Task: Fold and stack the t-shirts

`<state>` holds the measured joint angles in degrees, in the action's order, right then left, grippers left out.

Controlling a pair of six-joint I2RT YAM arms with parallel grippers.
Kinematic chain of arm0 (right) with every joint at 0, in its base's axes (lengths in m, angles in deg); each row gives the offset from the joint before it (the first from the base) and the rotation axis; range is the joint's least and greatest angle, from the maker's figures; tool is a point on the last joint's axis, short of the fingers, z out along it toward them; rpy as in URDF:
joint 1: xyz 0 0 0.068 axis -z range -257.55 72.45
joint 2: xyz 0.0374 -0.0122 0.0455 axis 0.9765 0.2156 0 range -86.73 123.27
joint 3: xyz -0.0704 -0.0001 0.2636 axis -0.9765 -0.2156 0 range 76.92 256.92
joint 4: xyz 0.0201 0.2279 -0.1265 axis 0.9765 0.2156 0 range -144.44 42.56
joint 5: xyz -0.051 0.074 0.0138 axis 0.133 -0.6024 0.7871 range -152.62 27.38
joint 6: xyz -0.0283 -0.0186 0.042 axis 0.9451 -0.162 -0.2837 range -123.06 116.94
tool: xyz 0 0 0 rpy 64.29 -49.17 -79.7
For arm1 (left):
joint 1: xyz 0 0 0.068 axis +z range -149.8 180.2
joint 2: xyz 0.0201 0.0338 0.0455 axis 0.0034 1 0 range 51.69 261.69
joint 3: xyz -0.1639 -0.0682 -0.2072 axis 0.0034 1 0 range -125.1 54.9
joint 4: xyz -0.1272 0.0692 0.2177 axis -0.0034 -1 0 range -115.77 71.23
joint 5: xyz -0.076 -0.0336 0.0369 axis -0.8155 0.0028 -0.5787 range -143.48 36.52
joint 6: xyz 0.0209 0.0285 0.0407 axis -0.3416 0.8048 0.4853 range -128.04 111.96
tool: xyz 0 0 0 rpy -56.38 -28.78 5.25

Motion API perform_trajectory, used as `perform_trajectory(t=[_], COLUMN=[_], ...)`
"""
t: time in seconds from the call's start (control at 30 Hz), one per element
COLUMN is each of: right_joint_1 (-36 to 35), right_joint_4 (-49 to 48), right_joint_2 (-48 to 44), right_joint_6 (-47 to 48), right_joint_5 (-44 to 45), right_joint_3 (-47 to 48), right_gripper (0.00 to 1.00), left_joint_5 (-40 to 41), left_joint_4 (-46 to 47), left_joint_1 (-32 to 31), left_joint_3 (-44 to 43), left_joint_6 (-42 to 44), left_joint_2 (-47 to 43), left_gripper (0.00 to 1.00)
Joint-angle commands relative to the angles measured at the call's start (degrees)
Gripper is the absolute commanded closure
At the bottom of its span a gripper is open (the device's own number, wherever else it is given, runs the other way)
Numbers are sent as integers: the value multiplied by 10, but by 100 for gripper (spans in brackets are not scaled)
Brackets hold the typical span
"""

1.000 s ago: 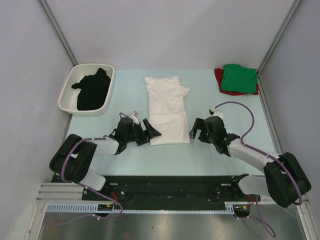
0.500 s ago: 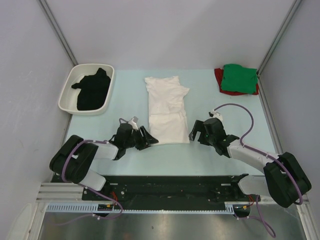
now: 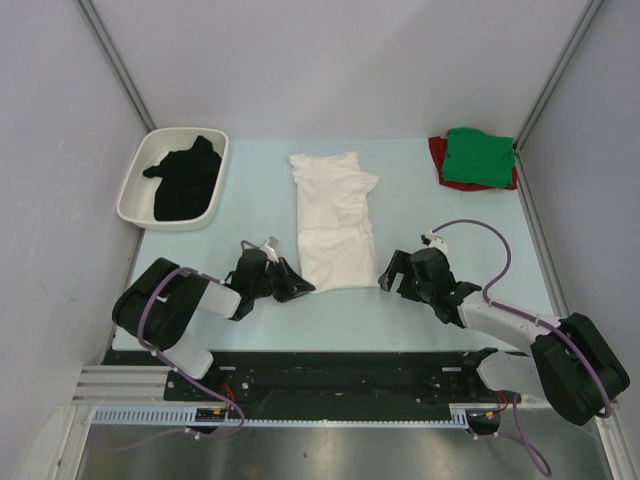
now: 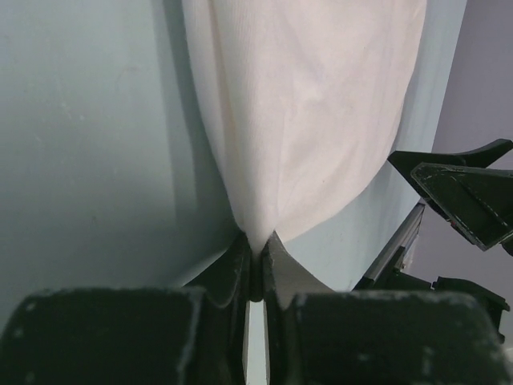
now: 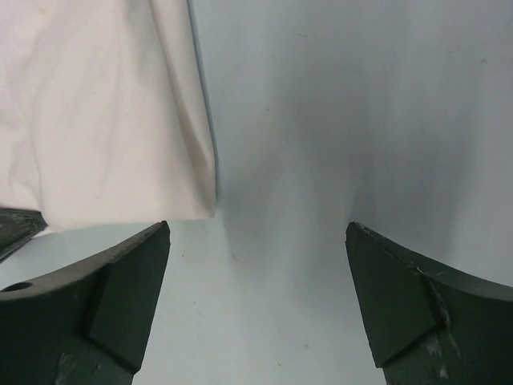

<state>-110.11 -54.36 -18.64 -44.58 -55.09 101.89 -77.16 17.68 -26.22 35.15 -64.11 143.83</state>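
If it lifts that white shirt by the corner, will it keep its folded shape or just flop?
Probably flop: the white shirt lies in soft wrinkled layers, and its corner gathers to a point where the left gripper pinches it. It looks thin and light, so it should drag easily across the smooth table.

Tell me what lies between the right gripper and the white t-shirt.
Nothing: bare table separates right gripper from white t-shirt, per the right wrist view.
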Motion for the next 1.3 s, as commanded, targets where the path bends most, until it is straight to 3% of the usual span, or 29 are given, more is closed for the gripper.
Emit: perform_trajectory(t=[0.0,0.2,0.43,0.7,0.93,1.27], right_joint_1=[-6,-5,-15,-31,-16,3], right_joint_4=[-67,-161,-269,-292,-274,-262], right_joint_2=[-11,19,114,159,156,155], right_joint_6=[-51,-155,-218,-233,-224,-209], right_joint_5=[-9,-44,-114,-121,-110,-81], right_joint_3=[-20,-65,-77,-80,-82,-80], right_gripper=[6,14,27,39,64,62], left_joint_5=[29,32,31,30,26,23], left_joint_4=[-66,-81,-85,-82,-82,-97], left_joint_1=[-4,-4,-4,-4,-4,-4], left_joint_3=[34,44,43,41,44,55], left_joint_6=[19,26,30,30,33,41], left_joint_2=[-6,-28,-32,-23,-31,-64], left_gripper=[94,94,92,91,91,91])
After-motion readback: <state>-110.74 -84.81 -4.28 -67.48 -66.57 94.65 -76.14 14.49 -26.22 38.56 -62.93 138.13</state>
